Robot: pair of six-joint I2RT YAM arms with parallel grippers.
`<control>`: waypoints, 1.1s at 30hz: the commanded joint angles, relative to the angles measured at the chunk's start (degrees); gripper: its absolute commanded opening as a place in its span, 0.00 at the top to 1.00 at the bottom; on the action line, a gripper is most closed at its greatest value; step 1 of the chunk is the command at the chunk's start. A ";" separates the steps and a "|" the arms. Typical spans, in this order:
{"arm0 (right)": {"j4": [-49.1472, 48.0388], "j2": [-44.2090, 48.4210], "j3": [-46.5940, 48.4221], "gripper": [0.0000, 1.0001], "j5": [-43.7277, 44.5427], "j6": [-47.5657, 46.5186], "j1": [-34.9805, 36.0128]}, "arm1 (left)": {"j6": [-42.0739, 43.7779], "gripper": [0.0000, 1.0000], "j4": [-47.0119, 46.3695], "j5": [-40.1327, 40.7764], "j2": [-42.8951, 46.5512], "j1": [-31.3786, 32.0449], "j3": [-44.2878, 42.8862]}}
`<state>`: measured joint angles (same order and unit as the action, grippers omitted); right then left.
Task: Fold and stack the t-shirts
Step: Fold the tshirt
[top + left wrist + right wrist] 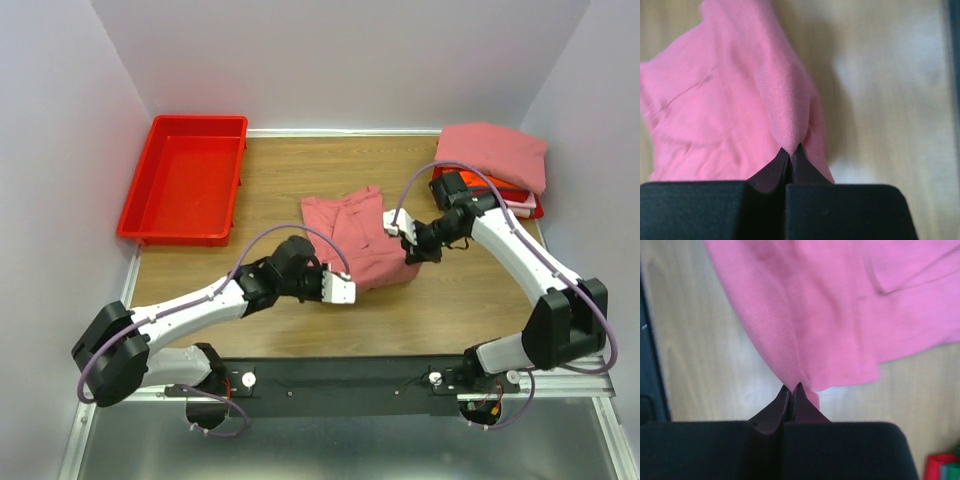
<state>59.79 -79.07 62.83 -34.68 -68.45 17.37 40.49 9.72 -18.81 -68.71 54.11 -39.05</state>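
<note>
Left gripper: jaws shut tight on a pinch of pink cloth, which rises from the tips in a narrow tent-like ridge. Right gripper: same story, jaws closed on a fold of the same t-shirt, fabric fanning away from the tips. The shirt lies rumpled mid-table, between the two arms, left pinch at its near-left edge, right pinch at its right edge. Handling, as a judgement: fine knit, v. light, fully limp, no stiffness, so it sags and drapes wherever it isn't held; not fragile, prob. slides easily on the smooth wood; layers can slip apart if only one is caught. Best hold is at hem, corners or shoulder seams, taking all layers, w/ both pinches kept taut so the edge stays straight. Writing/brands: none readable in any view; no neck tag or label shows. Further out: a stack of other shirts at the far right corner, salmon one on top, and a red bin far left, well apart from the shirt.
</note>
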 commanded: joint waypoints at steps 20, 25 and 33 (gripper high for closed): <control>-13.73 -34.39 40.26 1.00 7.69 19.84 -1.98 | 10.05 1.00 -18.06 -6.15 -24.89 -27.56 -22.56; -16.19 -39.49 45.01 1.00 9.54 23.97 -2.69 | 9.70 1.00 -21.84 -4.75 -29.55 -28.79 -25.46; -19.10 -39.77 45.11 1.00 7.87 25.47 -4.71 | 8.55 1.00 -27.21 -4.57 -32.37 -29.06 -28.98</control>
<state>42.98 -119.55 107.00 -26.33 -43.99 13.61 49.63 -12.60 -22.94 -100.90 25.45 -66.06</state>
